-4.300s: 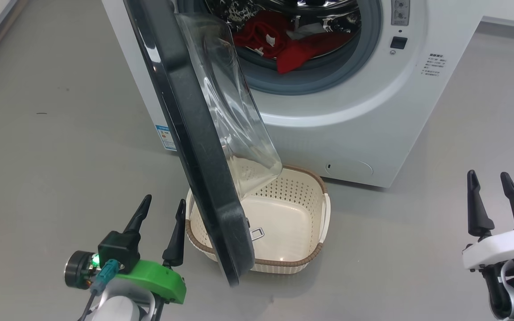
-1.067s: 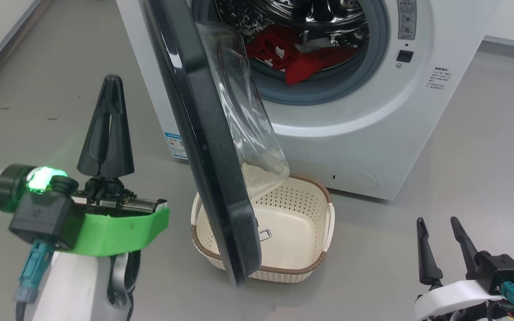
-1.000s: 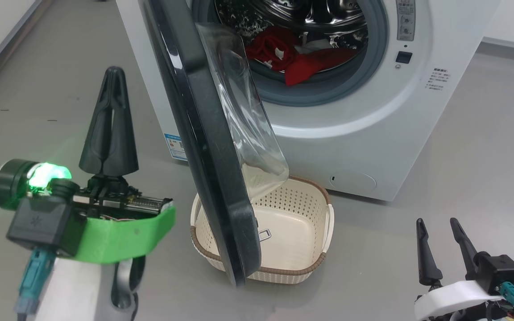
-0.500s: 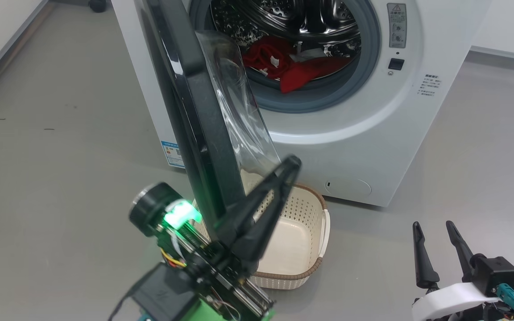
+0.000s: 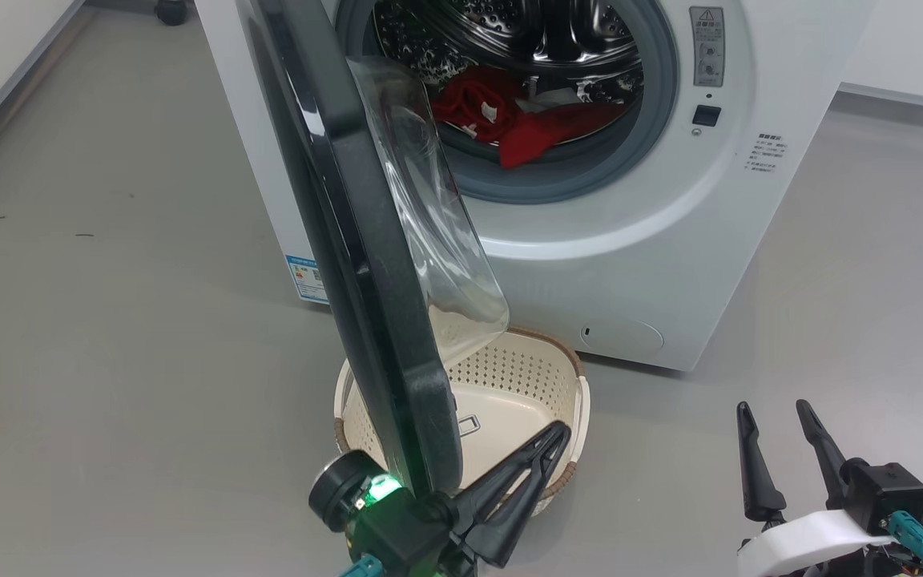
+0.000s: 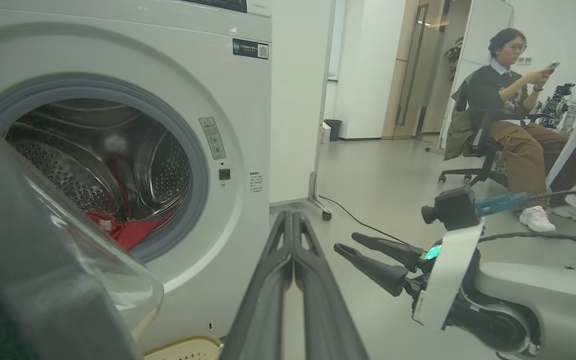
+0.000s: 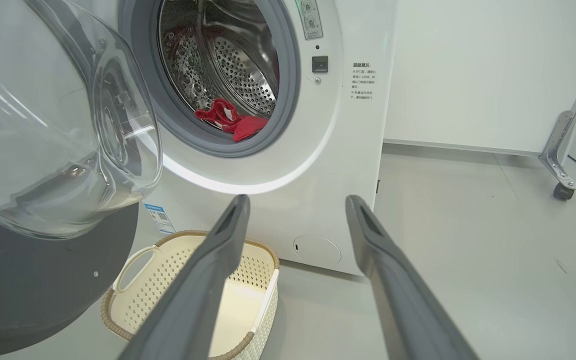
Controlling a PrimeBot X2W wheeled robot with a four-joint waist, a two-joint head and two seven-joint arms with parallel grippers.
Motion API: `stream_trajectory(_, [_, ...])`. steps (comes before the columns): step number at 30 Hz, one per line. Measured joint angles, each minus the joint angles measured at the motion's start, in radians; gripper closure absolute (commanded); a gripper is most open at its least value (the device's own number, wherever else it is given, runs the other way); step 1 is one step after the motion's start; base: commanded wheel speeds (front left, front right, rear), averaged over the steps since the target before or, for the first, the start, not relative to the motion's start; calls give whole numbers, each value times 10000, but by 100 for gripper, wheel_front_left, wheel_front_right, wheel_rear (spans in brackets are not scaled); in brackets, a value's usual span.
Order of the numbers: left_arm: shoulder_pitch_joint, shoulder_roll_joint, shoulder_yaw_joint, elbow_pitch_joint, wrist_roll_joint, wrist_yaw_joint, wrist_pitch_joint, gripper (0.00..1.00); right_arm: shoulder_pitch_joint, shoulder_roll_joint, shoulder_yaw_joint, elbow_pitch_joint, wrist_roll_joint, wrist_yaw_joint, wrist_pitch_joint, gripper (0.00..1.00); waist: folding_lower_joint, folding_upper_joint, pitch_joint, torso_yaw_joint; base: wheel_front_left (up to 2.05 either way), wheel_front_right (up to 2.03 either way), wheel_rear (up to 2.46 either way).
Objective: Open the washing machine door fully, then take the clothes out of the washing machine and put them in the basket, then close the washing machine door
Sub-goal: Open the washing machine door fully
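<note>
The washing machine door [image 5: 365, 264] stands partly open, its glass bowl [image 5: 437, 240] over the cream basket [image 5: 566, 385] on the floor. Red clothes [image 5: 525, 120] lie in the drum of the white washing machine [image 5: 606, 256]. My left gripper [image 5: 559, 431] is shut and holds nothing. It sits low at the door's bottom edge, fingers slanting up-right across the basket's front rim; contact with the door cannot be told. My right gripper [image 5: 771, 407] stands open at the lower right, apart from everything. The right wrist view shows the clothes [image 7: 230, 120], the basket [image 7: 168, 270] and the door [image 7: 58, 125].
Grey floor [image 5: 109, 280] spreads to the left and right of the machine. In the left wrist view a person [image 6: 513, 115] sits on an office chair at the far right, and a wheeled stand leg [image 6: 318, 200] with a cable lies beside the machine.
My shut left gripper has swung from upright, left of the door, down and rightward to the door's bottom edge over the basket's front. The head camera has shifted a little.
</note>
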Motion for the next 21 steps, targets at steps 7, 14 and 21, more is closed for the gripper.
stream_trajectory(7, [158,192,-42,790,-221,-6,504,100,-1,13,0,2,-23,12,0,0,0,0,78,-50,0,0,0])
stream_trajectory(14, [166,284,606,1417,-215,221,673,100,-3,27,-73,17,-61,21,0,0,0,0,169,-129,0,0,0])
stream_trajectory(21, [152,251,867,1634,-213,430,671,100,-5,33,-125,36,-61,21,-2,0,0,0,237,-132,0,0,0])
